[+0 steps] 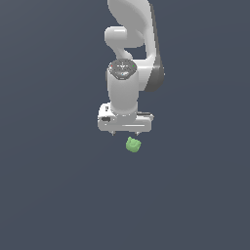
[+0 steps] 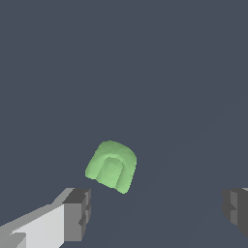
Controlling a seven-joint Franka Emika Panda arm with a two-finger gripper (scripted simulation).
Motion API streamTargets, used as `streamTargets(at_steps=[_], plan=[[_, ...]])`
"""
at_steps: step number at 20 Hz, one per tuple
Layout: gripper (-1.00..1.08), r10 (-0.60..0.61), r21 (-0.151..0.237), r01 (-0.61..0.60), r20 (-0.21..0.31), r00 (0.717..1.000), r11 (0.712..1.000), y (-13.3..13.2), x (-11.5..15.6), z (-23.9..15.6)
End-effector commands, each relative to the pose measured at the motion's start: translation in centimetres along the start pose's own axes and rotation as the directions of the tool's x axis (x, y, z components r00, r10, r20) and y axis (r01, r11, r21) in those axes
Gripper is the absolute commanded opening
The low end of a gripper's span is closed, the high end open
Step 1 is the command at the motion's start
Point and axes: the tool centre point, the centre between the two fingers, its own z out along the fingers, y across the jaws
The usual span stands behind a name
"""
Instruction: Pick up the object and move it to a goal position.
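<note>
— So, where's the small bright green rounded block (image 1: 133, 145)?
— On the plain dark grey floor (image 1: 53, 195), just below the white two-fingered gripper (image 1: 126, 132), not between its fingers.
— Claw?
— Spread wide, holding nothing; dark pads (image 2: 77, 214) flank the block (image 2: 112, 166) apart. Only floor around it.

a plain dark slate-blue surface (image 1: 53, 195) fills both views (flat, unmarked, evenly lit).

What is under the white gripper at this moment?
Below the gripper lies the green block, untouched. In the wrist view the block sits off-centre, nearer one finger, with the jaws open. The block's underside is hidden.
</note>
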Motion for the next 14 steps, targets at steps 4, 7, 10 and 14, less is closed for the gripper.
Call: streamTargets(at_steps=[4, 7, 10, 14], plan=[[1.0, 0.013, 0.002, -0.013, 0.008, 1.0, 1.0, 0.4, -0.1, 0.2], [1.0, 0.047, 0.008, -0.047, 0.028, 0.998, 0.999, 1.5, -0.5, 0.7], [1.0, 0.067, 0.011, -0.068, 0.04, 0.997, 0.998, 2.1, -0.7, 1.0], [1.0, 0.064, 0.01, -0.064, 0.038, 0.997, 0.998, 2.1, -0.7, 0.9]])
